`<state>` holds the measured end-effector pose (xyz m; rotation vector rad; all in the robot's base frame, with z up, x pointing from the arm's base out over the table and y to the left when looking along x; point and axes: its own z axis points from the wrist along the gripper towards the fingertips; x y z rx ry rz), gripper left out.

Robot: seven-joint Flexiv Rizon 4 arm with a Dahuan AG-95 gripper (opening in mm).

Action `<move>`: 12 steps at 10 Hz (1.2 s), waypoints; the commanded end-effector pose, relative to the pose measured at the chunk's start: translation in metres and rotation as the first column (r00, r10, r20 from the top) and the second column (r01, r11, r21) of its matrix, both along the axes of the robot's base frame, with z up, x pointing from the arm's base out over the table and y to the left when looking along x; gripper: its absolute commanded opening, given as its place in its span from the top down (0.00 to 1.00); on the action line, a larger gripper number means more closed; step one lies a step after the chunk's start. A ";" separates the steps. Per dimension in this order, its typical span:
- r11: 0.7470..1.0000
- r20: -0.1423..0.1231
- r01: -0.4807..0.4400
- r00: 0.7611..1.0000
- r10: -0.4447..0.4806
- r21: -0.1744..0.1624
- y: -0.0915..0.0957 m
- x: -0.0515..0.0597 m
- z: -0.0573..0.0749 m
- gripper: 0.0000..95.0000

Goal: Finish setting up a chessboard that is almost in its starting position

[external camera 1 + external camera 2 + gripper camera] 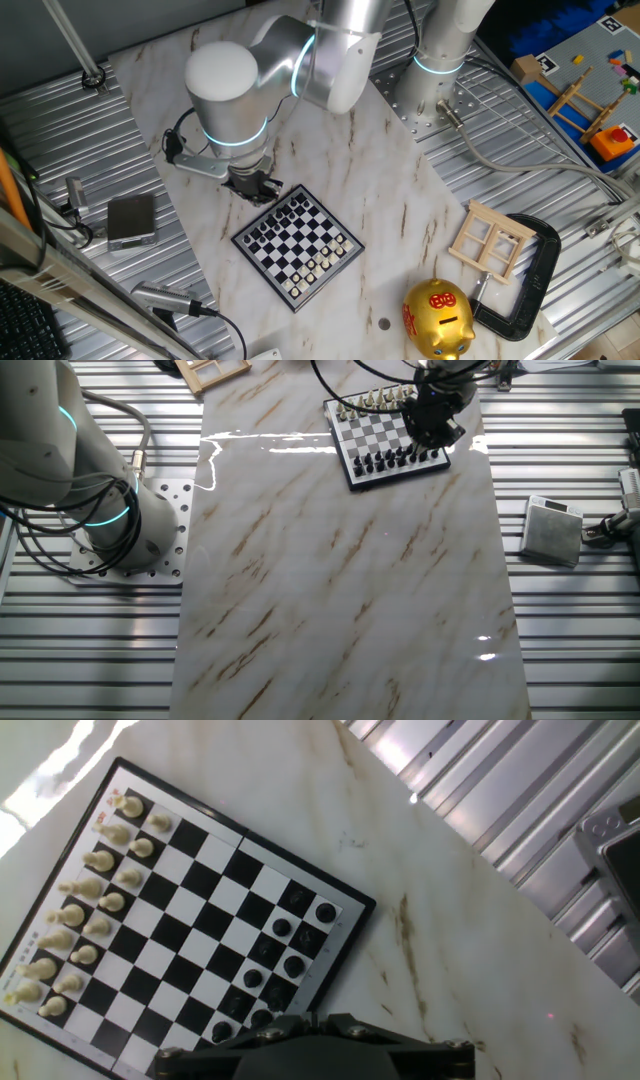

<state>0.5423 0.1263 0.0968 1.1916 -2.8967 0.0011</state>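
Hand view: chessboard [190, 910] lies just beyond the claw [320, 1045].

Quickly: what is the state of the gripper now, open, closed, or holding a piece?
Gripper: closed; it is above the black-piece side of the chessboard.

Marble-patterned worktop [400, 215] on a ribbed metal bench.

On it lie the chessboard [297, 247], a pale wooden frame [490, 240] and a gold piggy bank [438, 318].

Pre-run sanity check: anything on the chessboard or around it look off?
Nothing clearly damaged or spilled. The chessboard sits turned at an angle on the marble table; the tool hangs over its black-piece corner, hiding some squares.
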 end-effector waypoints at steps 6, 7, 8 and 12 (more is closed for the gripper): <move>0.996 -0.006 -0.089 0.996 0.089 0.011 -0.059 0.011 0.000 1.00; 0.991 -0.006 -0.130 0.992 0.130 0.012 -0.082 0.015 -0.001 1.00; 0.986 -0.005 -0.168 0.986 0.169 0.015 -0.103 0.018 -0.002 1.00; 0.983 -0.003 -0.182 0.983 0.182 0.022 -0.123 0.019 0.000 1.00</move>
